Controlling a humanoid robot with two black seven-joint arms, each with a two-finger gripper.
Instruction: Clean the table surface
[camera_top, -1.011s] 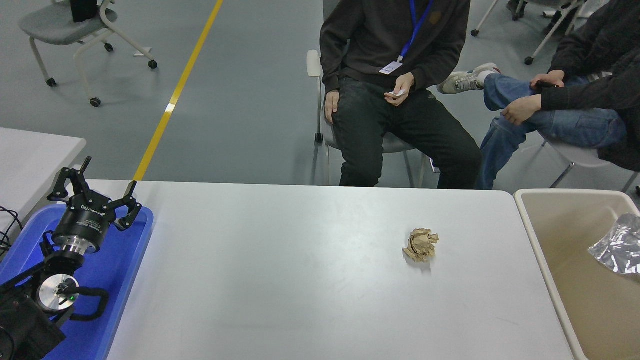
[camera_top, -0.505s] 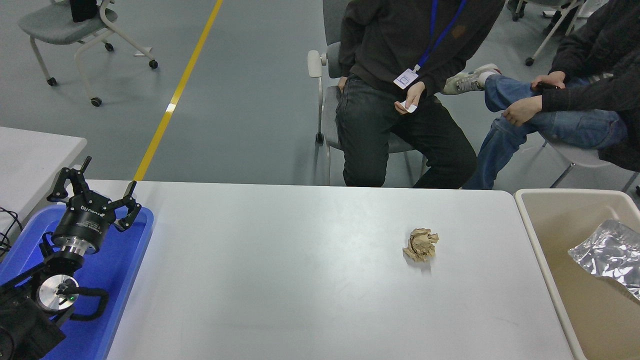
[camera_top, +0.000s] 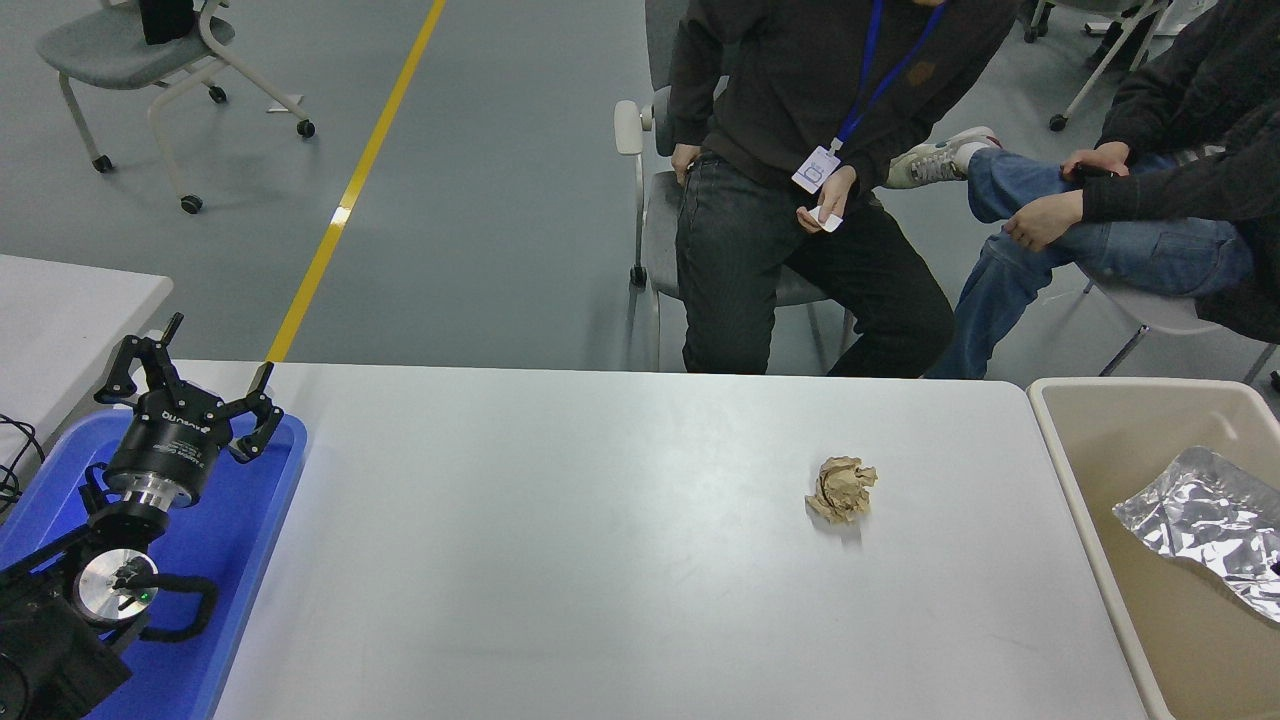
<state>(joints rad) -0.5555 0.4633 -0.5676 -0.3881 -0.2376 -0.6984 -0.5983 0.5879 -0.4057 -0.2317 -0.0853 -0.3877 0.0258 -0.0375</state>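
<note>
A: Left tool (camera_top: 190, 385) is parked at the near left, above the blue tray (camera_top: 255, 560), with its fingers spread and nothing between them. It has not moved in the last second.

B: And the right tool?

A: It is not in view, so I cannot tell its state. But in the bin (camera_top: 1085, 440) at the right edge, the foil (camera_top: 1205, 520) has come further into the picture and now lies lower and more to the left than a second ago. I think the right tool still holds it and is lowering it in, so one piece of rubbish is nearly finished.

B: What is left on the bench (camera_top: 560, 560)?

A: The bench fills the middle, between tray and bin. One paper ball (camera_top: 842, 489), brown and crumpled, sits right of centre, nearer to the bin than to the tray. I judge it is the next thing to remove.

B: Anything in the way?

A: Nothing stands between the ball and the bin; only the bin wall must be cleared. Beyond the far edge, two persons sit on chairs. One person (camera_top: 800, 180) has leaned forward and holds a small white thing, well apart from the bench.
</note>
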